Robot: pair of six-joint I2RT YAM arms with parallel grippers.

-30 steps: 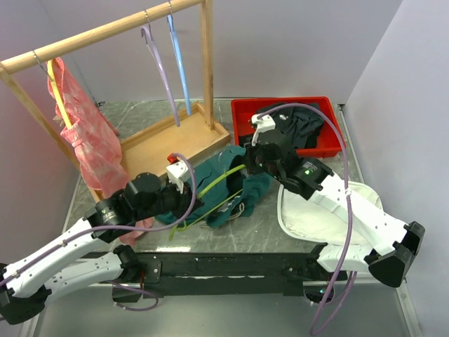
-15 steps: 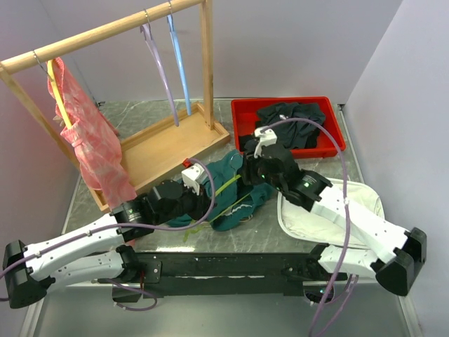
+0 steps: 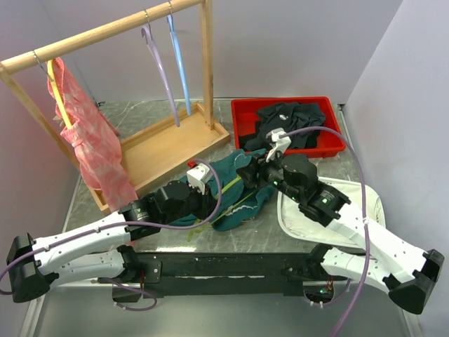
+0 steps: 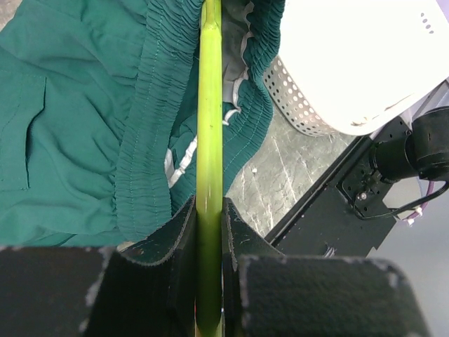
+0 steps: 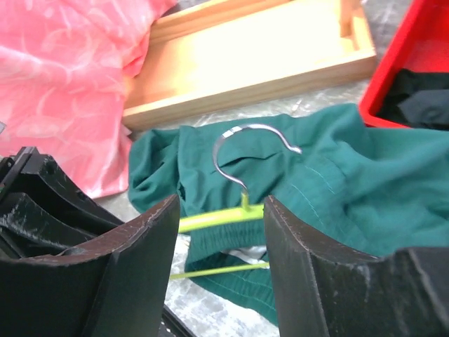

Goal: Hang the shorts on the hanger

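Altogether, one pair of shorts (image 3: 245, 184) lies on the table (image 3: 270, 235), one green hanger (image 4: 209, 133) running into its waistband. Three more hangers (image 3: 165, 78) hang on the rack (image 3: 105, 31). One red bin (image 3: 243, 118) holds black clothes (image 3: 291, 121). The left gripper (image 4: 209, 214) clenches the green hanger; the right gripper (image 5: 221, 205) is released.

I see white-shelled arm links (image 3: 77, 242) with black joints (image 3: 172, 203); lilac cables (image 3: 363, 203) loop behind my matte black fingers (image 5: 126, 267).
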